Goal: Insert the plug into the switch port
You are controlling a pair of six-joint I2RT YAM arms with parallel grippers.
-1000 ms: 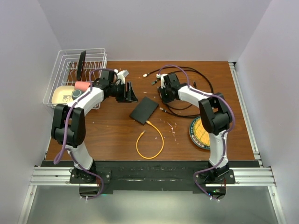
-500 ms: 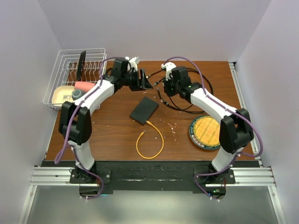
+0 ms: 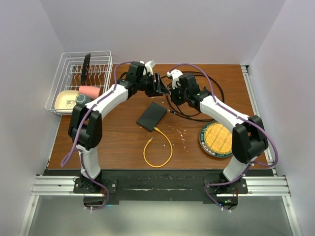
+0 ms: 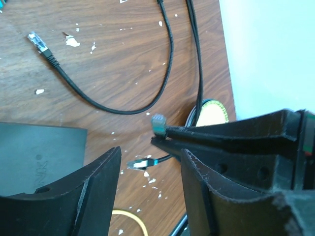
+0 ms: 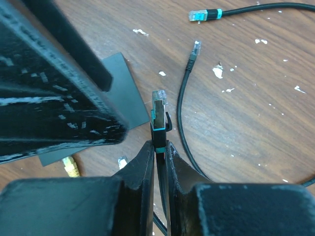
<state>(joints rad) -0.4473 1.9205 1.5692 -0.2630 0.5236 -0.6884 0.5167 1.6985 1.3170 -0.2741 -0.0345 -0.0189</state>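
The switch point(image 3: 151, 116), a flat matte-black box, lies mid-table; its body also shows in the wrist views point(image 4: 34, 152) point(image 5: 120, 88). My right gripper point(image 5: 159, 145) point(image 3: 172, 92) is shut on the plug point(image 5: 158, 110), a clear connector with a teal band on a black cable, held above the wood just right of the switch. My left gripper point(image 4: 150, 152) point(image 3: 160, 84) hovers open right beside it, nothing between its fingers point(image 4: 83, 196). In the left wrist view the held plug point(image 4: 158, 122) pokes out of the right gripper's fingers just above that gap.
Loose black cables with plugs point(image 5: 204, 14) point(image 5: 196, 49) point(image 4: 38, 40) lie on the wood behind the switch. A yellow cable point(image 3: 157, 147) curls in front of it. A round yellow-and-dark plate point(image 3: 216, 139) sits right. A white wire rack point(image 3: 81, 81) stands back left.
Both arms have reached toward the back middle. The left gripper moved a little right and up to meet the right gripper, which still holds the plug.
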